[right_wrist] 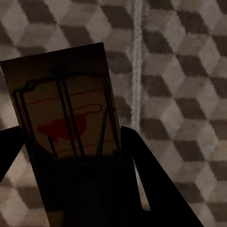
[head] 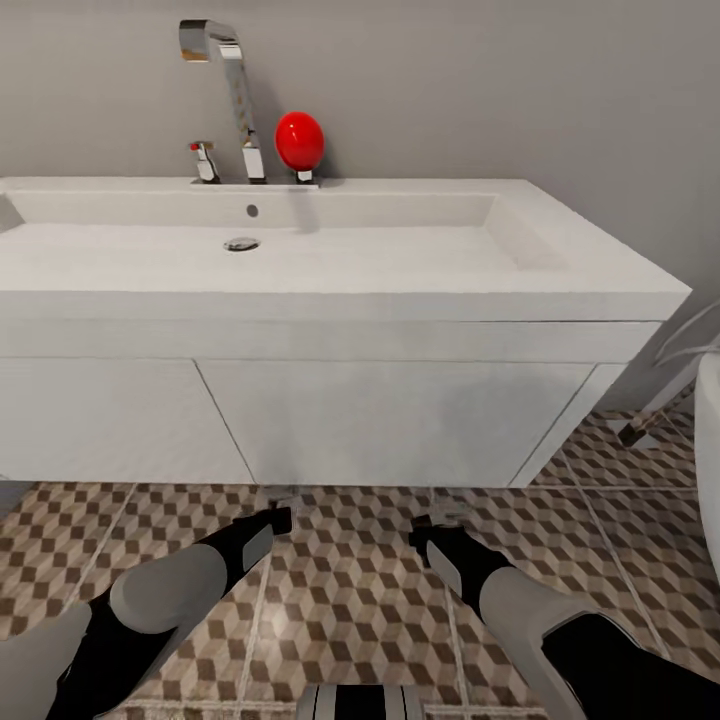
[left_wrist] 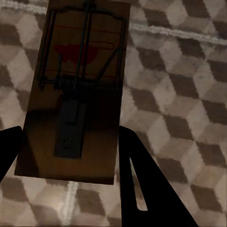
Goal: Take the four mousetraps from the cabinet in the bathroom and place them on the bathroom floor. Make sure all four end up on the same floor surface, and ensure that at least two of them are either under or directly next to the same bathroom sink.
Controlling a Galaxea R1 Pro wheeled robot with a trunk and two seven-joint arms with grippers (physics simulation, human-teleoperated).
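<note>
Both arms reach down over the cube-patterned bathroom floor (head: 350, 590) just in front of the white sink (head: 330, 270) and its two-door vanity. My left gripper (head: 277, 512) is shut on a tan mousetrap (left_wrist: 80, 71). The trap sticks out past the dark fingers (left_wrist: 139, 179) above the tiles, its red spot and metal bar facing the camera. My right gripper (head: 428, 527) is shut on a second mousetrap (right_wrist: 66, 118), likewise held over the floor (right_wrist: 179, 94) between its fingers (right_wrist: 146, 184). The cabinet is in view.
Chrome taps (head: 235, 90) and a red round object (head: 299, 140) stand on the sink's back rim. A white bathtub edge (head: 708, 450) and a chrome floor pipe (head: 650, 415) are at the right. Open tiles lie under the vanity and between the arms.
</note>
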